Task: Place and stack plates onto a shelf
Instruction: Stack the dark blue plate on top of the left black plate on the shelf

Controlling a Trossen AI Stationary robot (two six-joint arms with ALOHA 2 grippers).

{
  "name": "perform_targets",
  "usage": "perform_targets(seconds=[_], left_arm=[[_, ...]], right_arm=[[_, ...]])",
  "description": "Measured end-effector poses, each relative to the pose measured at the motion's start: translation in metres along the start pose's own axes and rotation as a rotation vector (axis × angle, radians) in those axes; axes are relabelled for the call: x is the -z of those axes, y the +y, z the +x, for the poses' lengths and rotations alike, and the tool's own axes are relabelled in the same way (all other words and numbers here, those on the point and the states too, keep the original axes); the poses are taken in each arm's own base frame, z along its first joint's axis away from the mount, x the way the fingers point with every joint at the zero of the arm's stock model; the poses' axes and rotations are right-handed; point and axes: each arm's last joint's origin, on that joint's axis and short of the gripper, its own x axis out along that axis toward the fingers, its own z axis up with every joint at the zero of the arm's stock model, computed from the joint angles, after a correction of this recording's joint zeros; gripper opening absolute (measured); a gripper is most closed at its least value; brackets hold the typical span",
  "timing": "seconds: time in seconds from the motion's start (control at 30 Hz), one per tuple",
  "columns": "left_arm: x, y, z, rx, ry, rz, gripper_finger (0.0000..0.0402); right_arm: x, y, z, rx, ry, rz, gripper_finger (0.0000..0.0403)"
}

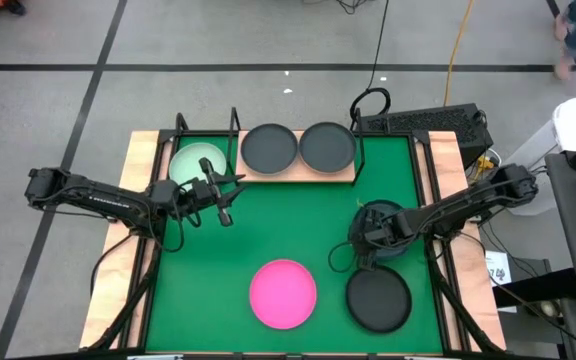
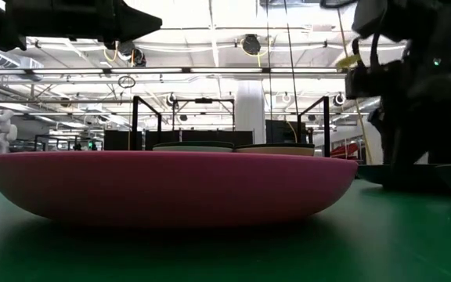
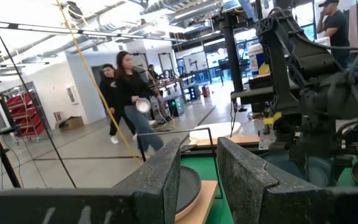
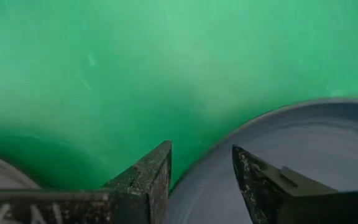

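Right gripper down over round dark grey plate's rim, fingers apart astride it; left gripper parted beside mint green plate.

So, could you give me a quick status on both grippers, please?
Left gripper open, empty, beside mint plate. Right gripper open, straddling dark plate rim. Magenta plate untouched.

Open green mat mid-table, bounded by the shelf with its wire uprights behind and the magenta plate and dark plate in front.
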Motion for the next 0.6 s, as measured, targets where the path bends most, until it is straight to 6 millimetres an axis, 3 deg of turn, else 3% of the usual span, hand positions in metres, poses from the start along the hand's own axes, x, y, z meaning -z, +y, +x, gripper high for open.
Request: perform_targets(seconds=[0.17, 0.33, 0.47, 0.6], left_arm=[[0.000, 0.000, 0.000, 0.000, 0.000, -0.002, 0.0113], [0.000, 0.000, 0.000, 0.000, 0.000, -0.003, 0.0113], [0.000, 0.000, 0.000, 0.000, 0.000, -0.003, 0.0113], [0.000, 0.000, 0.000, -0.001, 0.000, -0.003, 0.0113]], right_arm=[[0.004, 0.000, 0.011, 0.047, 0.078, 0.028, 0.0147], [0.006, -0.001, 0.013, 0.060, 0.103, 0.039, 0.0086], [0.005, -0.002, 0.005, 0.055, 0.074, 0.033, 0.0014], [-0.004, 0.000, -0.010, 0.009, 0.001, 0.031, 0.0005]])
